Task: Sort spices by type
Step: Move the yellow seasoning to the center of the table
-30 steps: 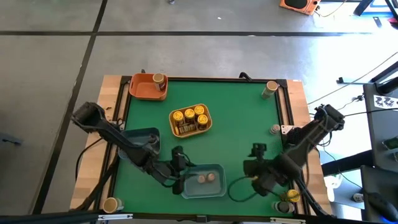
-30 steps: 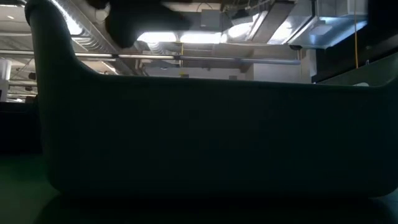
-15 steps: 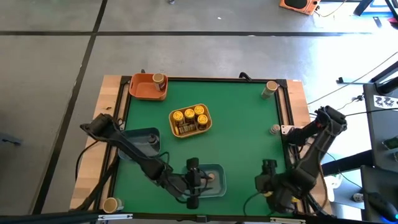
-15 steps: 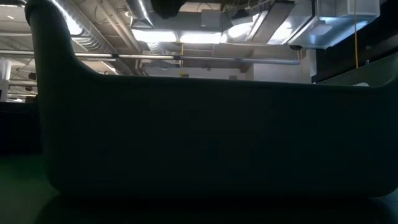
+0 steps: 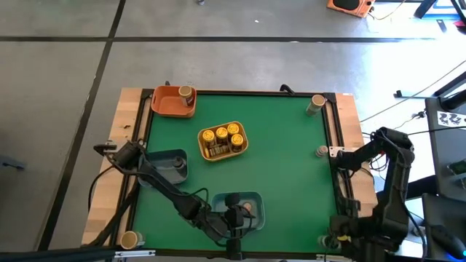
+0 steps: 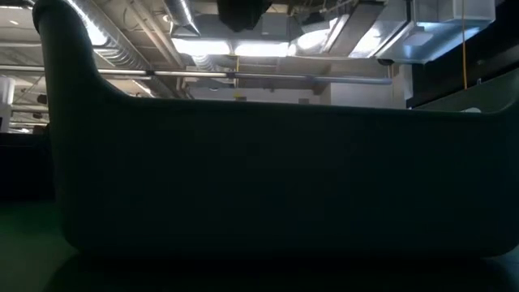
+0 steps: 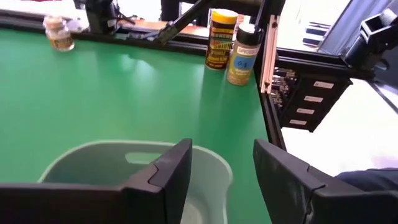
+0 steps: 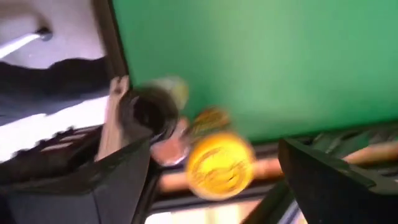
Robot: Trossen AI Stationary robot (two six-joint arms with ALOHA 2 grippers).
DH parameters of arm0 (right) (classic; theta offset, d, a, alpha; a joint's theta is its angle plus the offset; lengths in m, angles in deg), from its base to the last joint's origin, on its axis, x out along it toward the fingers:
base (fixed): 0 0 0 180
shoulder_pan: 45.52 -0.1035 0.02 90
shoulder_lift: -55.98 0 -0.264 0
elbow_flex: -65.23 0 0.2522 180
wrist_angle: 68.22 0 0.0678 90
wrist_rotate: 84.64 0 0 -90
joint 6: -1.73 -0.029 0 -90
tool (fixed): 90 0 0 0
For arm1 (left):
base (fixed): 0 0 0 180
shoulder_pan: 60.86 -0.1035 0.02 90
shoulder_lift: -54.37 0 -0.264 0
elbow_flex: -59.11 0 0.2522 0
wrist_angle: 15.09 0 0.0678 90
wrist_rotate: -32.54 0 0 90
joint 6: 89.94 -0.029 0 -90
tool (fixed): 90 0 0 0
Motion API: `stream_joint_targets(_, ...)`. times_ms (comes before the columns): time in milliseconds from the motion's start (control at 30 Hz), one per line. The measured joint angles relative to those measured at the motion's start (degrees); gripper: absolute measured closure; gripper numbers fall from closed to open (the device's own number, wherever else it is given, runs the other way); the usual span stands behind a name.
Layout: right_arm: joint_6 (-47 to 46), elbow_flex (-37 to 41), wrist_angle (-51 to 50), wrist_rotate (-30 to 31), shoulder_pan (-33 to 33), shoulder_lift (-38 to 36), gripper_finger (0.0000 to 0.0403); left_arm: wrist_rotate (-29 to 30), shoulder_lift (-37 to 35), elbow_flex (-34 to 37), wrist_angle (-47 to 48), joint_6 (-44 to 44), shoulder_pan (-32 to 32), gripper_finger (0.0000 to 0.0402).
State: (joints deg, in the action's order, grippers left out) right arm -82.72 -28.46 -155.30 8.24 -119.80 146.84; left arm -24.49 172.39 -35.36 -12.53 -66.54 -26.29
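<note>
My left gripper (image 5: 240, 215) hovers open over the grey-blue tray (image 5: 256, 198) at the near edge, nothing between its fingers (image 7: 221, 180). A tan-lidded spice jar (image 5: 248, 209) shows in that tray beside it. My right gripper (image 5: 341, 236) hangs open, pointing down, over the near right corner. There a yellow-lidded jar (image 8: 219, 163) stands below its gap (image 8: 217, 155), beside a dark-lidded jar (image 8: 149, 112). The left wrist view shows those corner jars (image 7: 222, 37) upright. A yellow tray (image 5: 242, 149) holds several yellow-lidded jars (image 5: 221, 135).
An orange tray (image 5: 164, 103) with one jar (image 5: 186, 93) sits far left. A blue tray (image 5: 175, 166) lies partly under my left arm. Single jars stand at the far right (image 5: 315, 104), the right edge (image 5: 322, 151) and the near left corner (image 5: 129, 239). The grey-blue tray's wall (image 6: 268, 178) fills the low view.
My left gripper has moved toward the table's right edge along the near side, ending over the grey-blue tray. My right gripper has swung toward the near right corner and rolled about its pointing line, ending above the jars there. Neither gap has changed.
</note>
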Motion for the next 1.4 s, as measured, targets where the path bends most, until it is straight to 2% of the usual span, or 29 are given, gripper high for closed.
stream_joint_targets(233, -2.6, 0.2, 8.6, 1.5, -1.9, 0.1, 0.0052, 0.0, 0.0, 0.0, 1.9, 1.7, 0.3, 0.0233)
stream_joint_targets(567, 0.7, 0.2, 0.5, 1.4, -1.9, 0.2, 0.0052, 0.0, 0.0, 0.0, 2.5, 2.3, 0.3, 0.0233)
stream_joint_targets(700, 1.2, 2.0, 0.3, 0.1, -1.9, 0.2, 0.0052, 0.1, 0.0, 0.0, 3.3, 2.4, 0.3, 0.0233)
stream_joint_targets(867, 1.7, 5.4, 1.5, -4.6, -1.8, 0.3, 0.0052, 0.0, 0.0, 0.0, 3.3, 2.3, 0.3, 0.0233)
stream_joint_targets(1400, 2.7, 6.2, 1.9, -3.4, -1.8, 2.0, 0.0052, 0.1, 0.0, 0.0, 3.4, 2.2, 0.3, 0.0233)
